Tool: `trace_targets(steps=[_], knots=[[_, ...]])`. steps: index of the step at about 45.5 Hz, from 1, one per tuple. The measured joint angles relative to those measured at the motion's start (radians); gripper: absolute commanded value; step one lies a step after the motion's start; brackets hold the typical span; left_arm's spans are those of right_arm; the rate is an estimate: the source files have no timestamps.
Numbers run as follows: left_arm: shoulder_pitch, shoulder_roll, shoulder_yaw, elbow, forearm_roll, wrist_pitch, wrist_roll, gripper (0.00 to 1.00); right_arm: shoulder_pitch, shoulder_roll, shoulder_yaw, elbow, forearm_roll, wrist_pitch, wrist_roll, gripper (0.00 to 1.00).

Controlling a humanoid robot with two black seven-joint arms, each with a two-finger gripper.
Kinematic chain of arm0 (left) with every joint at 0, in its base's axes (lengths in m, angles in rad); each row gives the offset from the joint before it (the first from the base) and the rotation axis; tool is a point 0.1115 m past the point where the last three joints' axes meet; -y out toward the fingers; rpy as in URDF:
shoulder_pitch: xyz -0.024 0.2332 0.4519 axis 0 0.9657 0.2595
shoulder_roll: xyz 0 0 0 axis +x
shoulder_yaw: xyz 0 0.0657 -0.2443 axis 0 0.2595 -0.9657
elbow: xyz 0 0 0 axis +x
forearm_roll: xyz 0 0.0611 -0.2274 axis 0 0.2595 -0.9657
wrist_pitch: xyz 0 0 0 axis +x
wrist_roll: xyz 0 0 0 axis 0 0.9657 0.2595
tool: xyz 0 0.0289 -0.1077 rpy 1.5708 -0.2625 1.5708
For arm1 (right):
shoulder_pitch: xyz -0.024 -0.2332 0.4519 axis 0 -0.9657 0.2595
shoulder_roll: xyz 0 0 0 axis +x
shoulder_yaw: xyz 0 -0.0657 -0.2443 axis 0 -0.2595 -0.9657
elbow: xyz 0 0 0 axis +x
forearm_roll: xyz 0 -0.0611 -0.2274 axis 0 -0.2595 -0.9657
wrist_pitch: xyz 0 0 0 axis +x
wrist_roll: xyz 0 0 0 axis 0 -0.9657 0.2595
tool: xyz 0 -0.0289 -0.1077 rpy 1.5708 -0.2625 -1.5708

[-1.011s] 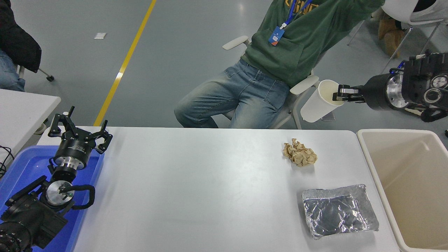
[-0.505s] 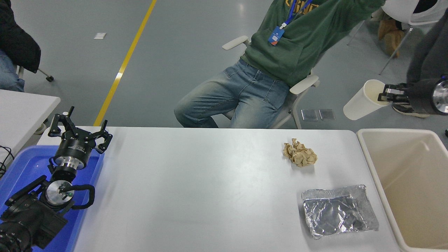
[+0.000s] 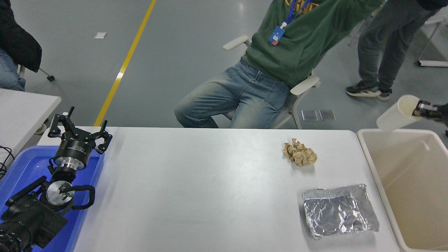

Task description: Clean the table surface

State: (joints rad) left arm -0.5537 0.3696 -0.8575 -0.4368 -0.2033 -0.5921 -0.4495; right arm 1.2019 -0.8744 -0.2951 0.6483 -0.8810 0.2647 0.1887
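Table surface (image 3: 196,189): that big white top fills the middle of the view, and its long side runs from 9 o'clock to 3 o'clock.

At about 3 o'clock, right at the edge, the right gripper (image 3: 420,109) pinches the rim of a white paper cup (image 3: 397,117). One black finger (image 3: 425,105) sits inside the cup mouth. The cup is tipped on its side. Its open end points to 3 o'clock and its bottom points to 9 o'clock. It hangs in the air over the far rim of the beige bin (image 3: 374,164), which stands just beside the short end of the table.

Two things lie on the white top near that end. A crumpled brown paper ball (image 3: 300,153) sits between 3 and 4 o'clock. A shiny foil packet (image 3: 338,211) lies flat toward 4 o'clock, close to the bin.

The left gripper (image 3: 79,132) is parked at 8 o'clock over a blue tray (image 3: 21,168), with its fingers spread wide and nothing in them. A smaller grey-white table (image 3: 24,108) stands at 9 o'clock.

The floor is grey with a yellow line (image 3: 126,61) on it. At 12 o'clock a person in a green hoodie (image 3: 301,31) and blue jeans sits on a white chair (image 3: 304,85). Another person's legs (image 3: 381,52) stand at 1 o'clock.
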Motion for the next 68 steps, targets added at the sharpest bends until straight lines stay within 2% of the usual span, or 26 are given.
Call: trace_targets(steps=[21,26,45,68], knots=[[0.0,0.0,0.0,0.0,0.0,0.0,0.0,1.0,-0.224,0.199,-0.007,-0.452,0.013,-0.005,0.098,0.0],[0.0,0.0,0.0,0.0,0.0,0.0,0.0,1.0,-0.284,0.239,-0.01,-0.535,0.013,-0.038,0.108,0.0],[0.0,0.0,0.0,0.0,0.001,0.0,0.0,1.0,-0.455,0.325,-0.048,-0.644,0.017,-0.222,0.11,0.0],[0.0,0.0,0.0,0.0,0.001,0.0,0.0,1.0,-0.502,0.377,-0.058,-0.673,0.018,-0.281,0.092,0.0]])
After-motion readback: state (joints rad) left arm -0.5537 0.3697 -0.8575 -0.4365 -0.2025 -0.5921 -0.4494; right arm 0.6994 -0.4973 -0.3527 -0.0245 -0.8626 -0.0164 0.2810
